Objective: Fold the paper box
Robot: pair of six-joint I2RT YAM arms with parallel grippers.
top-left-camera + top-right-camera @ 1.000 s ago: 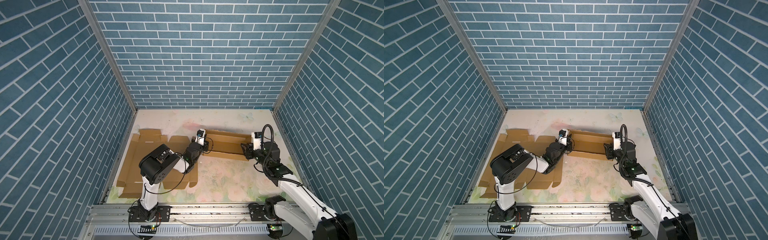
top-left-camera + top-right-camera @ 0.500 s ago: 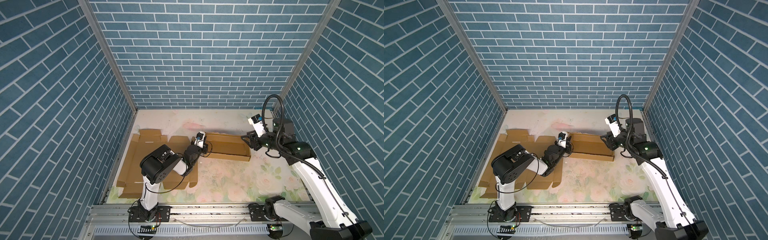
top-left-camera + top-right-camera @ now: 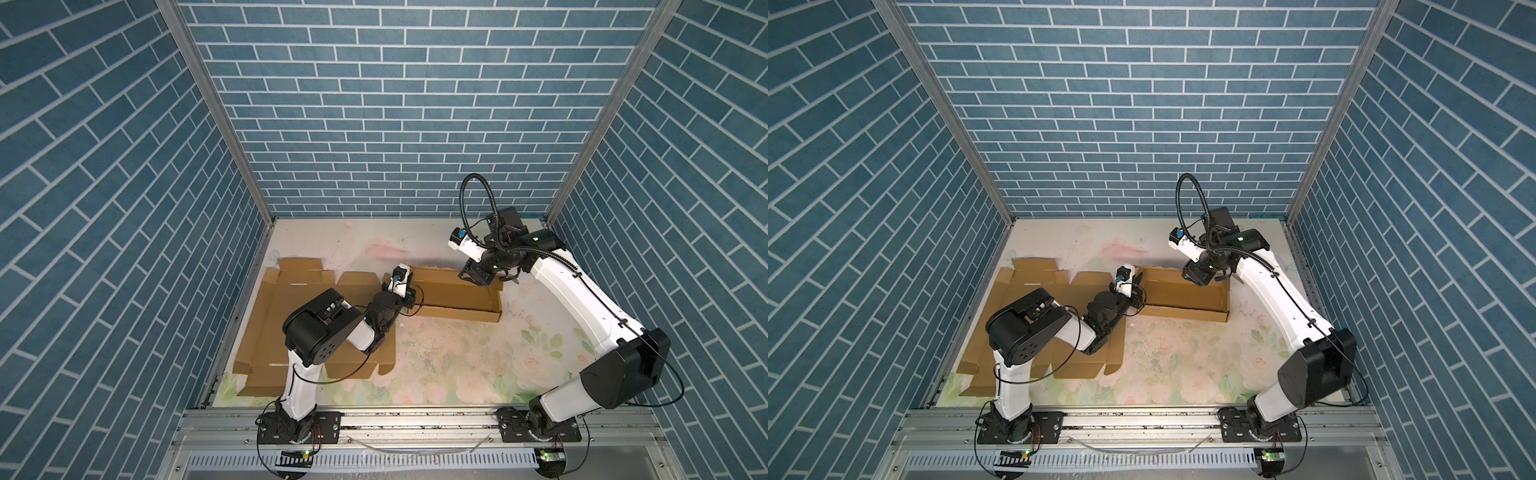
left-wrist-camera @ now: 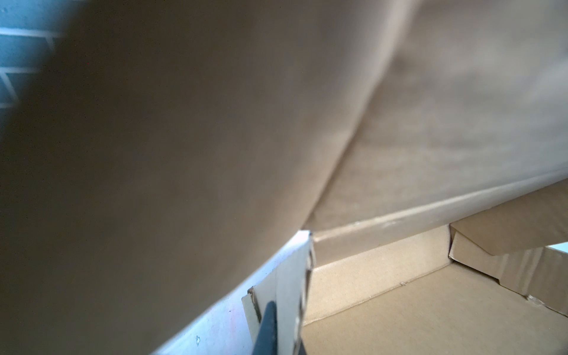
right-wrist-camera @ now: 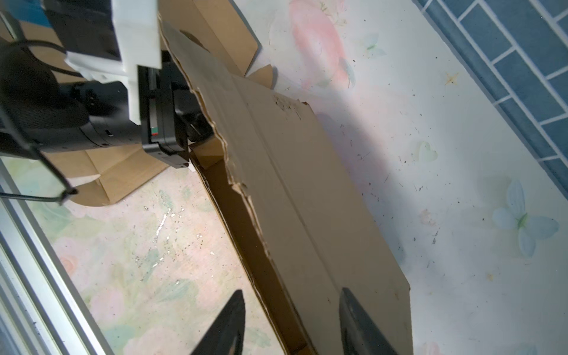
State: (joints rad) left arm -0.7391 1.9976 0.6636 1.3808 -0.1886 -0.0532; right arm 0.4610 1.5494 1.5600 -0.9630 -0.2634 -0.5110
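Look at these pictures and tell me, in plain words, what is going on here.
Two robot arms are folding a cardboard box on a floral table. Another sheet lies flat on the left; the box, a separate piece to its right, is partly folded up. The left tool is shut on a flap at the box's left end. The right tool hovers open over its right end, gripping nothing.

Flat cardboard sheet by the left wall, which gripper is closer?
Left. The left gripper is at the right edge of the flat cardboard sheet, gripping the partly folded box; the right gripper hangs open over that box's far end.
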